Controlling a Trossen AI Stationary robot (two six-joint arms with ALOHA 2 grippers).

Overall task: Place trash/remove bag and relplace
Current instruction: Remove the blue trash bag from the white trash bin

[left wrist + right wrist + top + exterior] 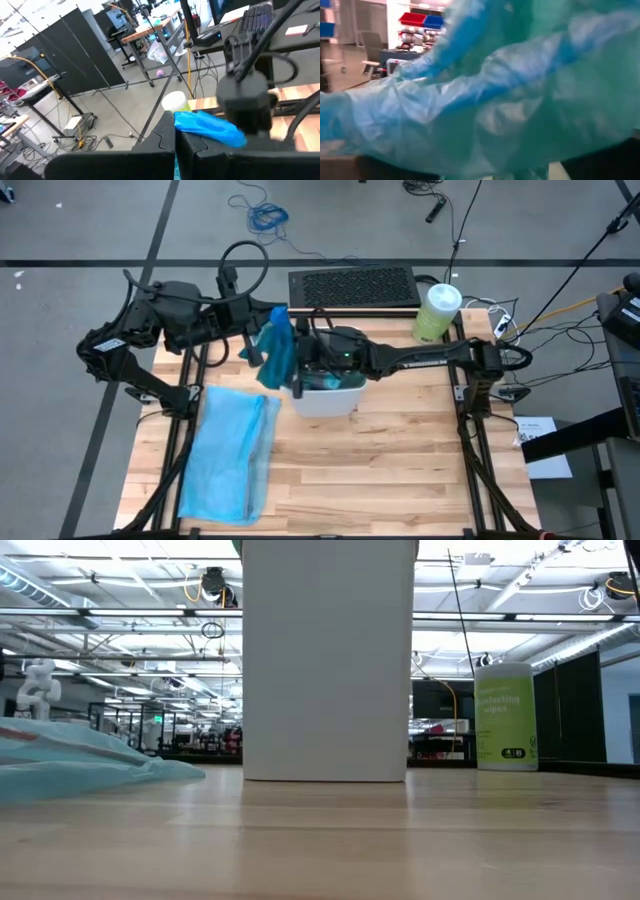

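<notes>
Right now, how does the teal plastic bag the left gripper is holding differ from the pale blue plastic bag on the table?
The teal-green plastic bag is darker, bunched up and hanging from the left gripper beside the white bin. The pale sky-blue plastic bag is lighter, spread flat on the wooden table, unheld. Both are thin, crinkly plastic.

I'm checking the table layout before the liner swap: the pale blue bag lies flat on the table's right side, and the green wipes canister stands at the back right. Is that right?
Not quite. In the high view the pale blue bag lies flat on the table's left side, not its right. The green wipes canister does stand at the back right.
</notes>
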